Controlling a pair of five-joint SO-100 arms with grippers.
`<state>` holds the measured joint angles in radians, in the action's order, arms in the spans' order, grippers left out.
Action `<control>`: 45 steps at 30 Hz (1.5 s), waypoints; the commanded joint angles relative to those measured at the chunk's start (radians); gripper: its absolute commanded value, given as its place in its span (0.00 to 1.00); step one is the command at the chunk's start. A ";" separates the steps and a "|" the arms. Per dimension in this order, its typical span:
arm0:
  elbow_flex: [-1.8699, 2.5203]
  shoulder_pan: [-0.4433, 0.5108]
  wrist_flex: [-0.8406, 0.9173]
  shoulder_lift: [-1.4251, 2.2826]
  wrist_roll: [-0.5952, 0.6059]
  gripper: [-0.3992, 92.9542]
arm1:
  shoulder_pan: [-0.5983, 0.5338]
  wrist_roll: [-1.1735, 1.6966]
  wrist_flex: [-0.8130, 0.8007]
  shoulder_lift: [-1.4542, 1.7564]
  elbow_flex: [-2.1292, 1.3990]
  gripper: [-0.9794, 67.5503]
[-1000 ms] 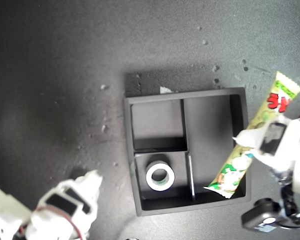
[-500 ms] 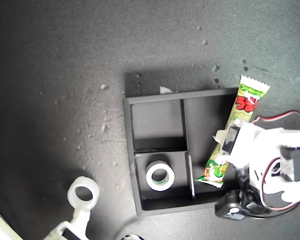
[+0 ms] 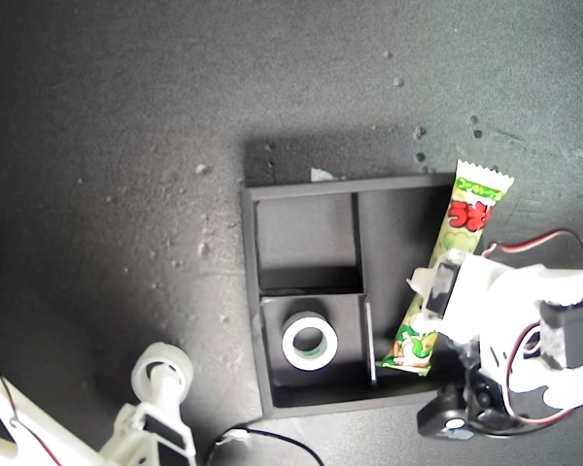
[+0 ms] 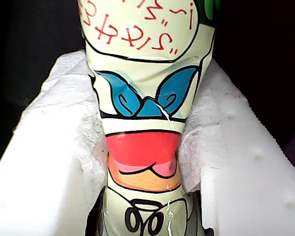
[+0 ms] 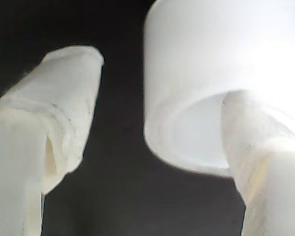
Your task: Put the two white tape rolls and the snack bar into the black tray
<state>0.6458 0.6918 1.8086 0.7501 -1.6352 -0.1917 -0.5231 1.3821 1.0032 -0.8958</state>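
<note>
1. Black tray (image 3: 251, 291) is lying square on the dark tabletop (image 3: 107, 126). Its long compartment is running along the side toward the exterior view's right, with two small compartments on the other side.
2. Snack bar (image 3: 445, 262) is being pinched mid-length by my first gripper (image 3: 435, 291). Its long axis is tilted: the lower crimped end is dipping into the long compartment near the divider, while the red-lettered end is overhanging the tray's far wall.
3. That tilt is judged the deciding relation. The bar is needing rotation to run parallel with the long compartment before release, and the far wall is the edge likely to catch it.
4. One white tape roll (image 3: 310, 342) is sitting in the nearer small compartment; the farther one is being left vacant.
5. Second tape roll (image 3: 164, 374) is hanging on a finger of my second gripper (image 5: 137, 113), jaws parted, outside the tray toward the exterior view's lower left, with open tabletop between.
</note>
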 commanded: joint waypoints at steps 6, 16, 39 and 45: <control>-0.054 -0.048 0.020 -0.023 0.008 0.01 | -0.023 0.028 0.043 0.009 0.052 0.40; 0.413 -0.129 0.023 0.653 0.055 0.01 | 0.058 0.035 0.393 0.009 0.580 0.31; -0.442 -0.592 0.021 0.067 0.719 0.01 | 0.012 -1.154 0.262 1.216 -0.692 0.01; -0.555 -0.609 0.023 -0.066 0.741 0.01 | -0.061 -1.072 -0.137 1.471 -1.210 0.01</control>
<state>0.1672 0.0966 1.8178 0.6903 -0.9081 -0.2301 -1.6429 1.4373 2.4037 -1.8899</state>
